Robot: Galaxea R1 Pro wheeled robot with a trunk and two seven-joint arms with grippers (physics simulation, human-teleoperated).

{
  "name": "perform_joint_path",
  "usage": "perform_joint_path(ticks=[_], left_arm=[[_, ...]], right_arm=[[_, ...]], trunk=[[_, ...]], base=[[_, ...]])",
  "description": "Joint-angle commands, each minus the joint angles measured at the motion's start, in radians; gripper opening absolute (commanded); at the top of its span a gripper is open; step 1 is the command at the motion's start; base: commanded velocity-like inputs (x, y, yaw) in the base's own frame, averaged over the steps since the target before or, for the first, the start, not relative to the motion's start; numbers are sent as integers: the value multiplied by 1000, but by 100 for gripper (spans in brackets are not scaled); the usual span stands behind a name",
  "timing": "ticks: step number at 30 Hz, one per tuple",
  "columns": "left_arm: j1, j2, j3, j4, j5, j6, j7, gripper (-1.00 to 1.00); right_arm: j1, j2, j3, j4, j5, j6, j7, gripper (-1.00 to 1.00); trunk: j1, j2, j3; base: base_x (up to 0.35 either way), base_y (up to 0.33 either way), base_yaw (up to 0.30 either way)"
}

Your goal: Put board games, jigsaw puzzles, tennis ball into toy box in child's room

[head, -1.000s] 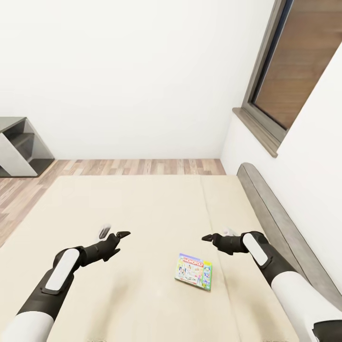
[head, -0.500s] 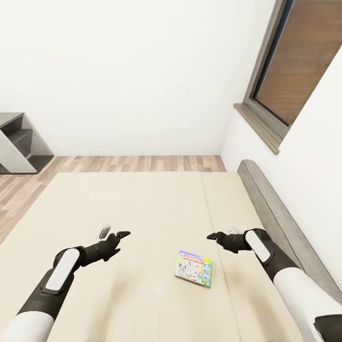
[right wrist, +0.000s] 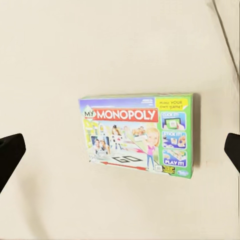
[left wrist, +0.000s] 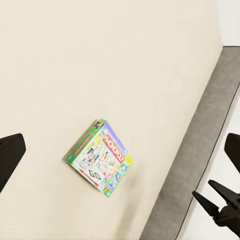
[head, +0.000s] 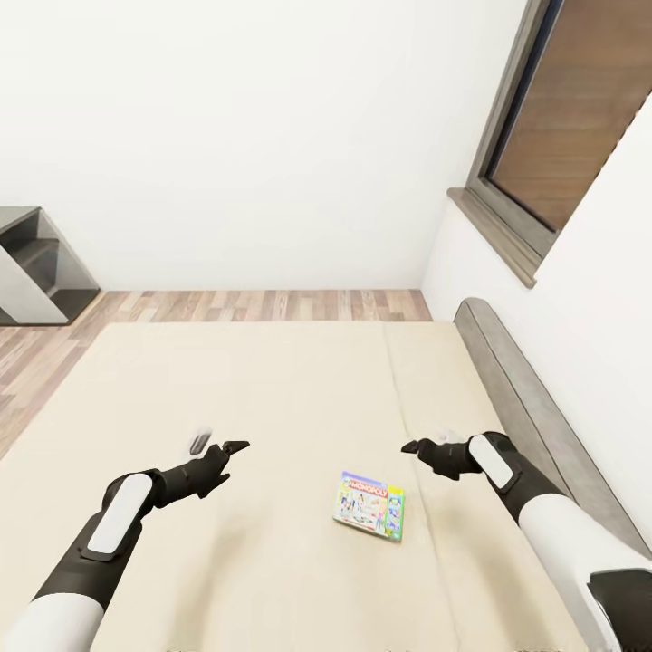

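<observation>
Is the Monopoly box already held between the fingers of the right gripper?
No. In the right wrist view the Monopoly box lies flat on the bed, with the fingers wide apart and not touching it.

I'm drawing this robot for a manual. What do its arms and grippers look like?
Both arms are alike: glossy white upper sections, then black forearms bearing an elongated white oval panel. The left gripper and right gripper are black, with slim pointed fingers. No cables or markings are visible.

We see bright, even, soft light, faint shadows on the beige mattress [head: 272, 380], and slightly soft rendered edges.
</observation>
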Motion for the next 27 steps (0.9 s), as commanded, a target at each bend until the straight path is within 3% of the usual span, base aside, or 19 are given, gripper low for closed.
perform_joint_path(ticks=[1,12,27], left_arm=[[-1,0,1,-1,7,5,5,100],[-4,-2,-1,-1,7,5,5,100],[-6,-7,-3,-1,7,5,4,100]], right_arm=[[-1,-1,5,0,4,2,5,100],[-73,-9,4,49,0,-23,1,100],[-109,-3,6,66,-6,-24,0,100]], trunk=[[0,-2,-3],[0,-2,-21],[0,-2,-45]], base=[[0,0,0],[0,0,0],[0,0,0]])
